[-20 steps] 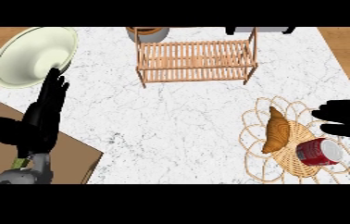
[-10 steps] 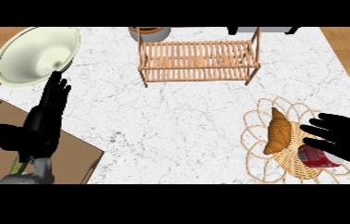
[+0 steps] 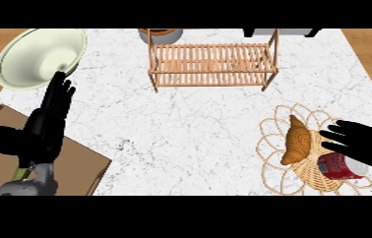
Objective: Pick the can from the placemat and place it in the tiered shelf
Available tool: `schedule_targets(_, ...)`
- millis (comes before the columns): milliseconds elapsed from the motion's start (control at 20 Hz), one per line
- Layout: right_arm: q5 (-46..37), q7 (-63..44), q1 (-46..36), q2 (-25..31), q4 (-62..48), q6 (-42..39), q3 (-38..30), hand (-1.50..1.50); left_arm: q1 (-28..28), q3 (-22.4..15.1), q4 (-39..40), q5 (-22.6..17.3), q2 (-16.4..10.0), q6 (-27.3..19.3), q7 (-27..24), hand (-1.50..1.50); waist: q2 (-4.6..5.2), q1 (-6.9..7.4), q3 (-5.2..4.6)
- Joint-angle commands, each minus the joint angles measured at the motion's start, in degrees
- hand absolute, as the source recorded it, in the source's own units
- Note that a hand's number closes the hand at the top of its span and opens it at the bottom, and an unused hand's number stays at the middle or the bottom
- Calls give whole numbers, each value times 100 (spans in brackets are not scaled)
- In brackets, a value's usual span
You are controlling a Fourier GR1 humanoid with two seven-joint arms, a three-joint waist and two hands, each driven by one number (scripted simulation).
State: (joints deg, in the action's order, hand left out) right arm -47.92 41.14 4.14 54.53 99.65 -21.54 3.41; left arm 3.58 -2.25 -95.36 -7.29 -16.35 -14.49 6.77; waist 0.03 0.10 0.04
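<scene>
White marble counter (image 3: 196, 129) fills the view. At far left lies a pale bowl (image 3: 36, 60). Just below it the left hand (image 3: 49, 121) rests, fingers straight, by a brown board (image 3: 76, 170). The wooden shelf (image 3: 213, 65) stands top centre. At right, on the placemat (image 3: 311, 174), a croissant (image 3: 296, 141) lies beside the red can (image 3: 335, 167). The right hand (image 3: 356, 142) is spread open at the can's upper edge, clasping nothing.
</scene>
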Motion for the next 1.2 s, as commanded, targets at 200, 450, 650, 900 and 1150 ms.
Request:
schedule_targets(200,-688,642,-206,-442,-882,371,53,-150,-74,108,-287,136,92,169,242,0,-3,8,-3)
schedule_targets(450,-840,651,-765,-611,-1119,-40,70,-150,69,18,-100,356,359,126,124,0,0,18,-5)
schedule_targets(650,-878,1135,-591,-827,-1706,577,-29,-150,399,188,57,488,290,44,495,0,0,-5,-3)
schedule_targets(900,-1158,1220,-304,-1032,-1594,781,38,-150,328,422,207,304,334,356,149,0,-5,-27,-4)
schedule_targets(1150,-1647,1145,-791,-1431,-2258,876,219,-150,39,351,-15,433,469,442,165,0,-2,7,-4)
